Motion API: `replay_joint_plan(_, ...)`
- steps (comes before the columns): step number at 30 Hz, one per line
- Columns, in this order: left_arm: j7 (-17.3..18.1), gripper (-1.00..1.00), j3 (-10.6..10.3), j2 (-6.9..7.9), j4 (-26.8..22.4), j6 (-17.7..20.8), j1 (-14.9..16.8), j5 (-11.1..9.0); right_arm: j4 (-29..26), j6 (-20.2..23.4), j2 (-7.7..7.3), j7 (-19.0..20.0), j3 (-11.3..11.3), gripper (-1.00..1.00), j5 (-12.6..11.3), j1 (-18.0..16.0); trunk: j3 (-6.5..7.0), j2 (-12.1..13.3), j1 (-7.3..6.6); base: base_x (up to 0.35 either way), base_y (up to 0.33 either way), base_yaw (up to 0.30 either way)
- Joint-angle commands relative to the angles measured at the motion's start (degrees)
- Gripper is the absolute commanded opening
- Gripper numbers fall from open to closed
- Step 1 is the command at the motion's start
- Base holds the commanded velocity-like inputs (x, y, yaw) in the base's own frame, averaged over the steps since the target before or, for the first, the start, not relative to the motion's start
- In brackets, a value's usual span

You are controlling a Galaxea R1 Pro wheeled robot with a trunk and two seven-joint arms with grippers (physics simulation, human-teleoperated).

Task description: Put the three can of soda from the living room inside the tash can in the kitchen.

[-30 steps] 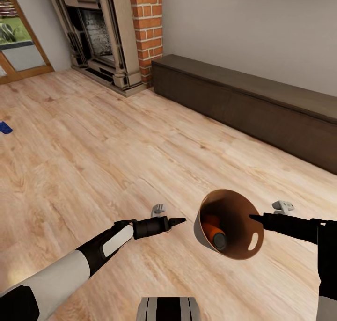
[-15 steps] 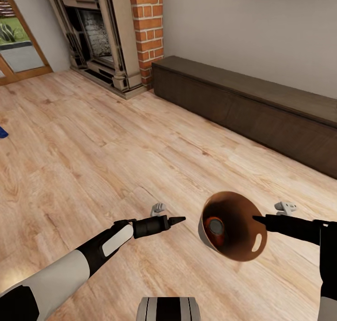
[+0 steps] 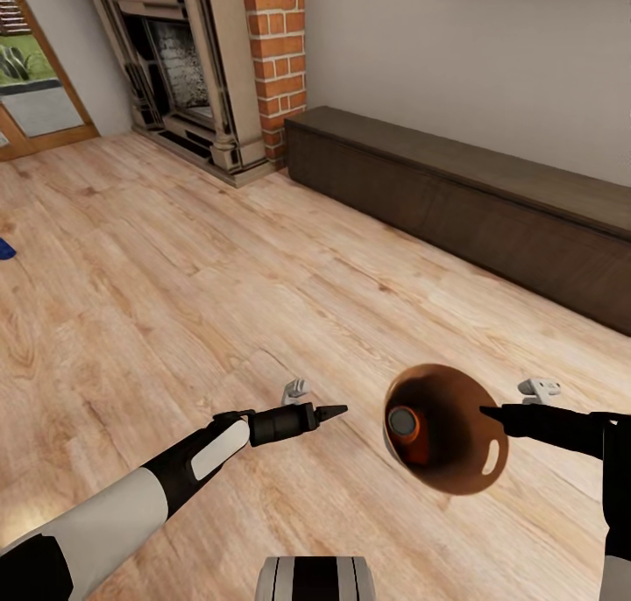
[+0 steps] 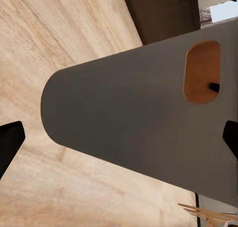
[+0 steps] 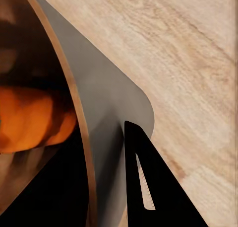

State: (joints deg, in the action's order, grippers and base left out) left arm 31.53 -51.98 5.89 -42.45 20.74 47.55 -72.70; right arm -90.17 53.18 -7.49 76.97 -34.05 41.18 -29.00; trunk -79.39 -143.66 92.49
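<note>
The tash can (image 3: 456,465), coppery brown inside and grey outside, hangs tilted above the wood floor with its mouth toward the head camera. My right gripper (image 3: 487,413) is shut on its rim; one finger (image 5: 148,177) lies against the grey outer wall (image 5: 109,113). One orange can of soda (image 3: 407,427) lies inside, silver top facing up at me, and shows as an orange blur (image 5: 29,117) in the right wrist view. My left gripper (image 3: 337,411) is open just left of the bin, not touching it, facing its grey side (image 4: 129,122). No other cans are in sight.
A long dark low cabinet (image 3: 473,189) runs along the right wall. A fireplace (image 3: 188,67) with a brick column (image 3: 276,49) stands at the back, and a wood-framed glass door (image 3: 35,67) at the far left. A small blue thing (image 3: 4,249) lies at the left edge.
The bin in my right gripper has drifted slightly right and down. The orange can inside has rolled, so its silver top now faces me. The view has shifted a little.
</note>
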Motion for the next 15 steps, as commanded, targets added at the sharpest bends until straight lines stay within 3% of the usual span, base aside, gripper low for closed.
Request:
replay_joint_plan(1, 0.01, 1.00, 0.01, 0.00, 0.00, 0.00, 0.00, -0.01, -0.01, 0.30, -0.02, 0.16, 0.03, -1.00, -0.30, -0.01, 0.09, 0.00, 0.00, 0.000, 0.000, 0.000)
replay_joint_plan(4, 0.02, 1.00, 0.02, 0.00, 0.00, 0.00, 0.00, 0.00, -0.01, -0.18, -0.06, 0.12, 0.03, -1.00, -0.04, -0.01, 0.36, 0.00, 0.00, 0.000, 0.000, 0.004)
replay_joint_plan(5, 0.02, 1.00, 0.01, 0.00, 0.00, 0.00, 0.00, -0.02, -0.01, 6.82, -0.06, 0.11, 0.03, -1.00, -8.93, -0.01, 0.45, 0.00, 0.00, 0.000, 0.000, 0.044)
replay_joint_plan(15, 0.02, 1.00, 0.03, 0.00, 0.00, 0.00, 0.00, -0.03, -0.01, 6.82, -1.06, 0.27, 0.04, -1.00, -8.93, -0.01, 1.39, 0.00, 0.00, 0.000, 0.000, 0.112)
